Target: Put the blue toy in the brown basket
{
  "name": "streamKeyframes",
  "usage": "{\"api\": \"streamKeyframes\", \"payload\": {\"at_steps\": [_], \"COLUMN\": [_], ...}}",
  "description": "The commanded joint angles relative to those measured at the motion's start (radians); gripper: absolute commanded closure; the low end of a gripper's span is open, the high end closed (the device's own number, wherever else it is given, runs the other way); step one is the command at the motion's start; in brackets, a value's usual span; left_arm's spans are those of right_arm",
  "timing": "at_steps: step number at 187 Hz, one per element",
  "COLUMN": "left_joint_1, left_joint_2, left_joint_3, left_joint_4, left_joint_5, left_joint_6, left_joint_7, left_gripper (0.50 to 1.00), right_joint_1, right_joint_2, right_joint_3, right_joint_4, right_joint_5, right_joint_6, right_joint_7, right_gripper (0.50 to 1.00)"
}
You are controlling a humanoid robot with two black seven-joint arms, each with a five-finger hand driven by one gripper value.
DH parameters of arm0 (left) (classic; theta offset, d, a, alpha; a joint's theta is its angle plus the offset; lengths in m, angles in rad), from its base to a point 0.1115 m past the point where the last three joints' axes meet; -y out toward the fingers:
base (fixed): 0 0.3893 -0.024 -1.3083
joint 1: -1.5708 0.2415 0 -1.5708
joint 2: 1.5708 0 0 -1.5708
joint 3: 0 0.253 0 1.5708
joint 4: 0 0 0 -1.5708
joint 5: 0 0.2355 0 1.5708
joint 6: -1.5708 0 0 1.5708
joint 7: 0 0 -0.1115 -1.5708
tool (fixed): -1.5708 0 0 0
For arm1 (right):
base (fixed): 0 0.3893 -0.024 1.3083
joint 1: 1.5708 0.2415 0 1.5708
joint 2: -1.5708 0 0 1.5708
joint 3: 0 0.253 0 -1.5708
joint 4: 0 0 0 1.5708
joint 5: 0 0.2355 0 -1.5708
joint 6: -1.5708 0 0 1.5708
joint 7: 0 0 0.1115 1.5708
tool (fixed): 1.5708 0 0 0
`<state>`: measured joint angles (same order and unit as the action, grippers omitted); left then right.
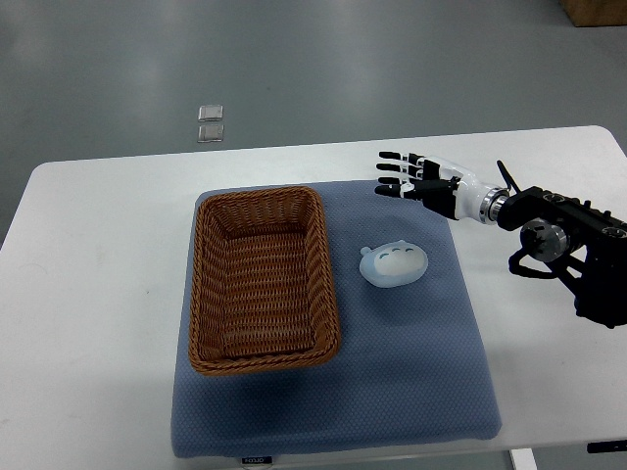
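A pale blue toy (393,264) with a small face lies on the blue mat (411,372), just right of the brown wicker basket (201,294). The basket holds nothing. My right hand (404,176) reaches in from the right edge and hovers above the mat's far right corner, beyond the toy and a little to its right. Its fingers are stretched out flat and spread, holding nothing. The left arm does not show.
The mat lies on a white table (98,294) whose far edge runs behind the basket. On the grey floor beyond the table sit two small clear squares (210,122). A brown box corner (598,10) shows at the top right.
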<state>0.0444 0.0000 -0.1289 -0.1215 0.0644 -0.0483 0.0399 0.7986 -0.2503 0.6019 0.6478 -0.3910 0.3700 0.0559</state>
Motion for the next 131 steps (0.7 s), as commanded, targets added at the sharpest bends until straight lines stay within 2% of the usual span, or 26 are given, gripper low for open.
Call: {"api": "streamKeyframes", "payload": {"at_steps": [1, 37, 54, 79, 114, 131], "left_joint_1": [0.002, 0.005, 0.003, 0.002, 0.002, 0.000], "left_joint_2": [0.000, 0.000, 0.000, 0.000, 0.000, 0.000], "left_joint_3": [0.000, 0.002, 0.003, 0.009, 0.011, 0.012], "left_joint_4": [0.000, 0.006, 0.003, 0.002, 0.003, 0.000], "left_joint_5": [0.000, 0.000, 0.000, 0.000, 0.000, 0.000], "left_joint_6": [0.002, 0.005, 0.004, 0.004, 0.004, 0.004], "left_joint_7": [0.000, -0.002, -0.003, -0.003, -0.003, -0.002], "left_gripper": [0.500, 0.500, 0.500, 0.500, 0.500, 0.500], "right_joint_1": [0.004, 0.005, 0.007, 0.008, 0.005, 0.007], "right_joint_2": [-0.009, -0.009, -0.012, -0.009, -0.001, -0.012], "right_joint_3": [-0.001, 0.001, 0.004, 0.001, 0.002, -0.001], "right_joint_4": [0.001, 0.003, 0.006, 0.006, 0.010, 0.013], "right_joint_5": [0.000, 0.000, 0.000, -0.003, -0.106, -0.184], "right_joint_6": [0.001, 0.003, 0.030, 0.038, 0.037, 0.063], "right_joint_7": [0.001, 0.001, 0.004, 0.058, 0.076, 0.127], "right_gripper": [0.587, 0.587, 0.587, 0.587, 0.587, 0.587]}}
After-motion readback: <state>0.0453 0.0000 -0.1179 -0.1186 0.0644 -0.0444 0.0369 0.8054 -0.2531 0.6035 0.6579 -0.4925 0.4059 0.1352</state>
